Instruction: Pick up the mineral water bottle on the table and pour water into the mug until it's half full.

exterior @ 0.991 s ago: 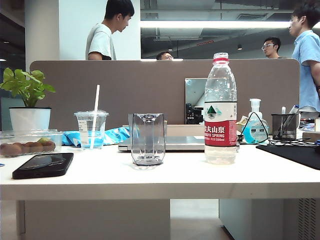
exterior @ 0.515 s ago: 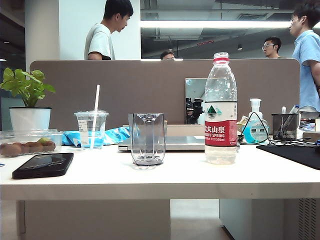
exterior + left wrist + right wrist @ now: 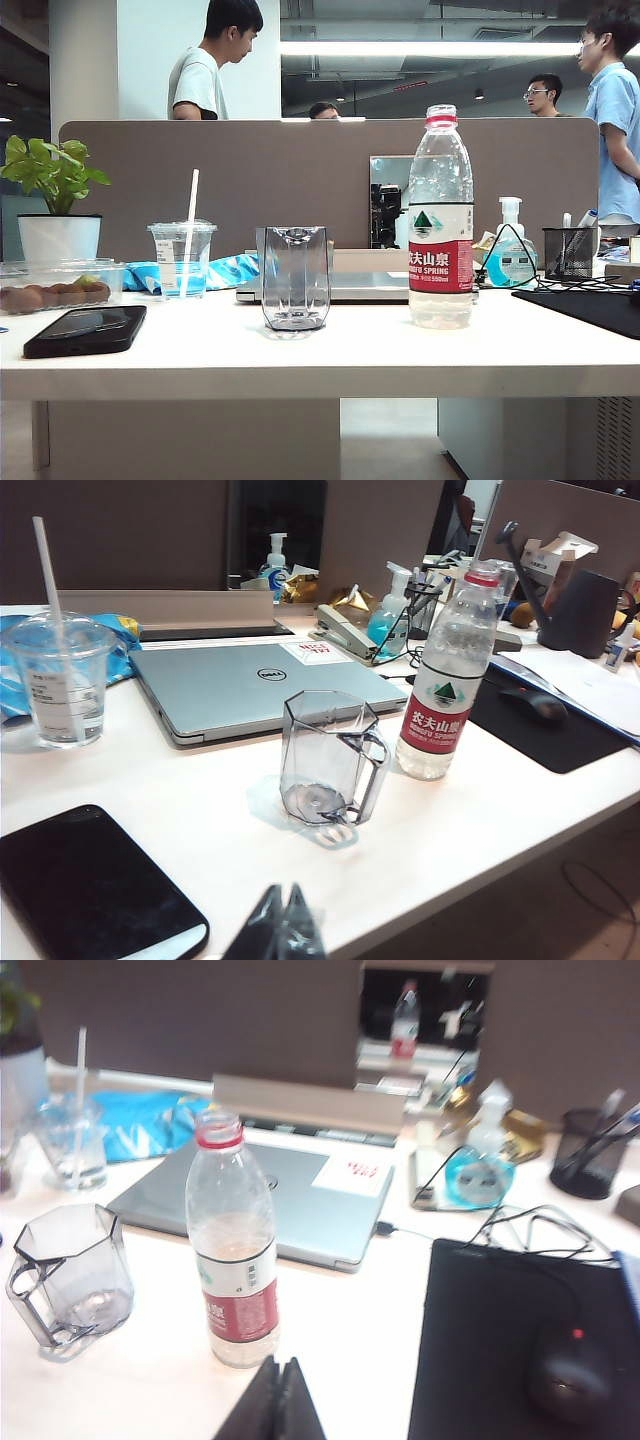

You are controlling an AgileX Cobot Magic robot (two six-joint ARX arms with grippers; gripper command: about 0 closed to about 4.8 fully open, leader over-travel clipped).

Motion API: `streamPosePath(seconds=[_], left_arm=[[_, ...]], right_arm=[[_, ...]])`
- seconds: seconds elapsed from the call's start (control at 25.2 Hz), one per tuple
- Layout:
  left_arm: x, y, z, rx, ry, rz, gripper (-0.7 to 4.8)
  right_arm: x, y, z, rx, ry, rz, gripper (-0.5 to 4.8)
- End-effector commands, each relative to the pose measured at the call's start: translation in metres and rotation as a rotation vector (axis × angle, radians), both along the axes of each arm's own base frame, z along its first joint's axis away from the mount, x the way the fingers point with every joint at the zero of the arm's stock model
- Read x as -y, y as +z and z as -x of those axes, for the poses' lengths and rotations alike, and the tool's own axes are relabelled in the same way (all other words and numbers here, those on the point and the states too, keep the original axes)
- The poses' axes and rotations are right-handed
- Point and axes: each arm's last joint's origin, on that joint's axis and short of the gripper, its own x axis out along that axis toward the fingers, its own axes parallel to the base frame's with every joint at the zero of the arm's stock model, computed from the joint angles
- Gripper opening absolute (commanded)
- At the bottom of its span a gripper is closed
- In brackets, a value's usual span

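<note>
White table in an open office, partition behind. I see the water bottle upright, cap off, standing right of the empty mug, a gap between them, closed laptop just behind both. Phone and straw cup sit off to the left. Left gripper hangs over the front edge before the mug, jaws together. Right gripper hangs in front of the bottle, jaws together, nothing held.
</note>
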Motion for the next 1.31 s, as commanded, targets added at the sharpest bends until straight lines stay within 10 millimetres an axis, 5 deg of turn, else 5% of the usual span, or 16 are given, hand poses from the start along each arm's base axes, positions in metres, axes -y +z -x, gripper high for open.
streamPosePath(seconds=[0.04,0.24,0.48,0.56,0.91,1.03,1.31], left_arm=[[0.005,0.008,-0.002,-0.003,-0.054,-0.006,-0.04],[0.014,0.026,-0.017,-0.018,-0.104,-0.111,-0.04],[0.030,0.018,-0.033,-0.119,-0.208,-0.143,-0.04],[0.036,0.019,-0.035,-0.093,-0.238,-0.142,-0.04],[0.036,0.022,-0.037,-0.065,-0.170,-0.145,-0.03],[0.036,0.022,-0.037,-0.073,-0.174,-0.135,-0.04],[0.036,0.022,-0.037,-0.093,-0.194,-0.107,-0.04]], right_arm=[[-0.001,0.003,-0.018,0.013,0.033,0.003,0.02],[-0.013,-0.002,-0.042,-0.016,0.113,0.013,0.23],[-0.038,-0.015,-0.063,-0.061,0.186,0.111,0.26],[-0.049,-0.021,-0.072,-0.069,0.176,0.127,0.87],[-0.070,-0.049,-0.113,-0.090,0.207,0.115,1.23],[-0.073,-0.058,-0.128,-0.087,0.149,0.063,1.92],[-0.079,-0.075,-0.146,-0.079,0.142,0.031,2.37]])
